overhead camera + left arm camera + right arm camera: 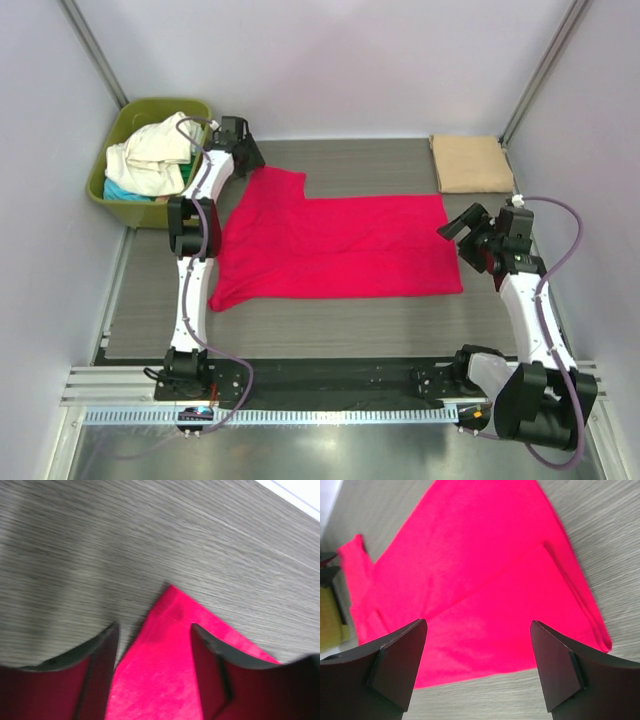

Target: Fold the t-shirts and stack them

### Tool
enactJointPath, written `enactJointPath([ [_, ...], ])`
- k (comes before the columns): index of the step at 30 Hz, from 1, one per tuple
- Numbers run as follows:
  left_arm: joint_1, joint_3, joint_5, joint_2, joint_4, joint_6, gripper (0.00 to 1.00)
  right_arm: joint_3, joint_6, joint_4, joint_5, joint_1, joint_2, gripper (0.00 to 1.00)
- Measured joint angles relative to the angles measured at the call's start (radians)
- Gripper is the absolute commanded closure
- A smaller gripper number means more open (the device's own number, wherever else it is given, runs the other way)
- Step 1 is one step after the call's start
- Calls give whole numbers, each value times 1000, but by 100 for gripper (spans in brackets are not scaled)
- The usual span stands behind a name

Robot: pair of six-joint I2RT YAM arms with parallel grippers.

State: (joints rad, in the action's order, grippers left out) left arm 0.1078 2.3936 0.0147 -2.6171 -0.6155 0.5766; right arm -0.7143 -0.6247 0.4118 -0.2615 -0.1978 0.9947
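Left pincer (pixel 154 627) open, fingers spread either side of a sleeve corner of the red t-shirt (pixel 340 245); contact cannot be told. Right pincer (pixel 477 625) open wide, empty, just off the shirt's right edge. Shirt lies flat mid-counter (pixel 380 160), long axis left to right, sleeve end to the left. Folded tan t-shirt (pixel 470 162) at far right corner, almost touching the red shirt. Olive tub (pixel 140 212) far left holds cream cloth (pixel 150 150) and teal cloth (pixel 125 190).
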Motion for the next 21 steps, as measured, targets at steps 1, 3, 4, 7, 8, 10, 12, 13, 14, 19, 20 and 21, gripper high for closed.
enactJointPath([
  [1,2,-4,0,0,5,0,48,-4,0,-4,10,5,21,10],
  [3,4,-13,-2,0,19,-1,64,-19,0,-15,48,26,79,10],
  [4,5,-17,0,-1,22,-3,68,-30,-1,-22,64,37,107,10],
  [7,6,-27,-4,-2,37,-6,92,-91,3,-41,121,73,232,11],
  [8,6,-29,-5,-3,42,-9,100,-117,7,-47,135,80,279,11],
  [10,6,-34,0,-3,51,-10,100,-184,18,-51,161,86,381,11],
  [12,8,-45,7,-3,69,-12,100,-246,25,-58,190,87,468,11],
  [13,9,-53,11,0,82,-12,100,-274,28,-60,210,87,503,11],
  [14,10,-62,14,3,93,-13,100,-303,32,-59,230,87,540,12],
  [19,14,-82,30,10,123,-15,100,-475,52,-55,297,87,721,25],
  [20,15,-82,32,10,126,-17,100,-509,55,-60,304,89,758,26],
  [21,16,-83,35,10,127,-17,100,-539,58,-65,312,92,796,29],
])
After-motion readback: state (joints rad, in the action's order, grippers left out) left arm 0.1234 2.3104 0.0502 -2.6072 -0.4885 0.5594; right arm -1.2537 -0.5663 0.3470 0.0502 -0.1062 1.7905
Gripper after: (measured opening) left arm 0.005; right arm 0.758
